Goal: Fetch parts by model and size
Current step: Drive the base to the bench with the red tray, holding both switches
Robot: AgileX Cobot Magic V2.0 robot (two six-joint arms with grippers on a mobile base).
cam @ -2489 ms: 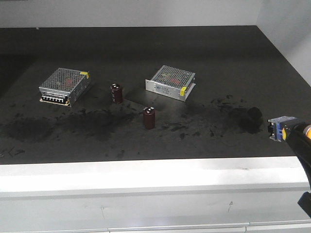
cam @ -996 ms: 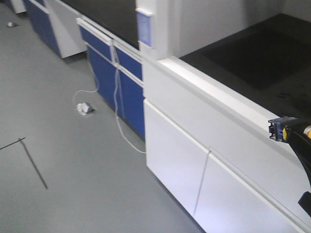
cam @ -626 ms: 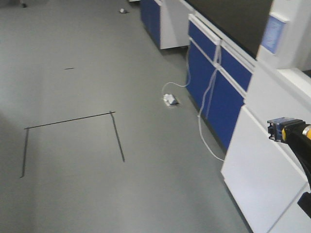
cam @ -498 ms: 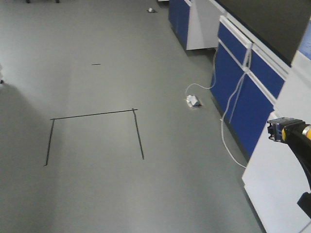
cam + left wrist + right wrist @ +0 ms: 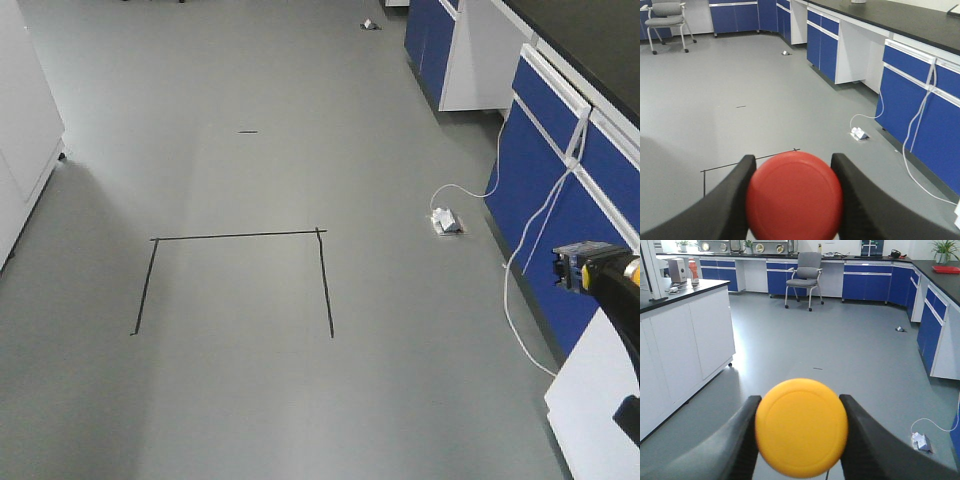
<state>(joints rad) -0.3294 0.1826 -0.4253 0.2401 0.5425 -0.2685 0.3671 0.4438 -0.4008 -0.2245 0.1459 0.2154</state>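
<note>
The parts are two push-button switches, one in each gripper. In the left wrist view, the left gripper (image 5: 792, 159) is shut on the red-capped switch (image 5: 794, 197), whose round cap faces the camera and hides its base. Seen from the right wrist, the right gripper (image 5: 800, 399) is shut on the yellow-capped switch (image 5: 801, 427) in the same way. The front view shows that switch's black and bluish base (image 5: 577, 267) sticking out to the left at the right edge, held above the floor. The left gripper is out of the front view.
Grey floor carries a black tape outline (image 5: 240, 280). Blue cabinets (image 5: 560, 150) line the right side, with a white cable and floor socket (image 5: 446, 221) beside them. A white cabinet (image 5: 25, 130) stands at the left, and a grey chair (image 5: 806, 275) far off.
The front view has swung from the dark bench with boxes and capacitors, past white and blue cabinets, to open floor. The yellow-capped switch stays held at the same spot in frame.
</note>
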